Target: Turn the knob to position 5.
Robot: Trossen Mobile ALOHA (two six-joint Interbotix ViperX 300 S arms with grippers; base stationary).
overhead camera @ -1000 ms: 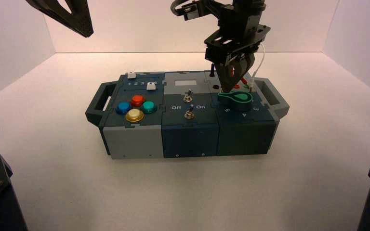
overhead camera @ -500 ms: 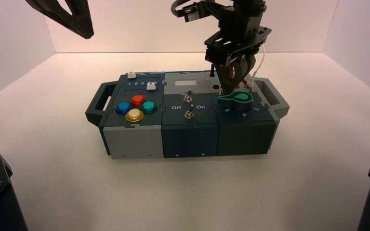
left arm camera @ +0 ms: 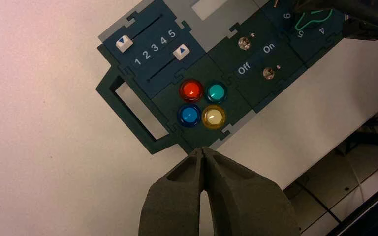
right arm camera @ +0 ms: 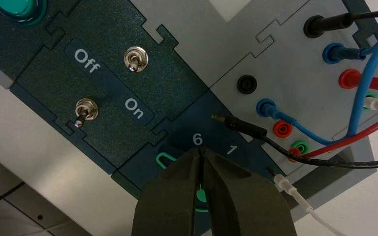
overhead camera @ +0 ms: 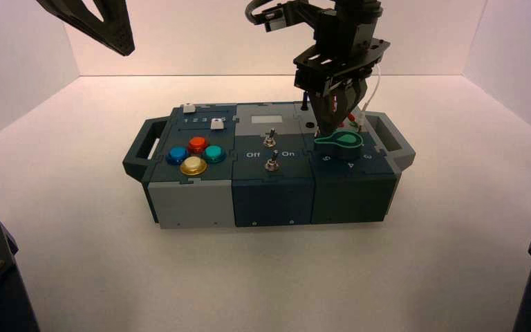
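Overall, pale counter point(overhead camera: 200, 277) spreads around and beneath the knob point(overhead camera: 346, 143). Box point(overhead camera: 273, 203) carries the knob near its right end. Left gripper point(left arm camera: 203, 150): parked well to the knob's left, above the counter, fingers pressed together. Right gripper point(overhead camera: 325, 130): at work, low over the knob's far side by its pointed end, fingers pressed together; contact cannot be told.

Beyond the knob, wires crowd the panel: blue lead point(right arm camera: 371, 73), red lead point(right arm camera: 359, 132), black lead point(right arm camera: 325, 160), white lead point(right arm camera: 300, 200). Sockets there hold some plugs; the black lead's bare tip lies outside them, beside the "6" point(right arm camera: 197, 139).

Left of the knob, two metal toggle switches point(overhead camera: 271, 164); farther left, four buttons, red point(overhead camera: 198, 144), blue point(overhead camera: 178, 155), green point(overhead camera: 213, 153), yellow point(overhead camera: 193, 165). Two white sliders point(overhead camera: 217, 124) sit left and slightly beyond. Knob's point shows near the "5" point(left arm camera: 300, 34) in the left wrist view; exact alignment unclear.
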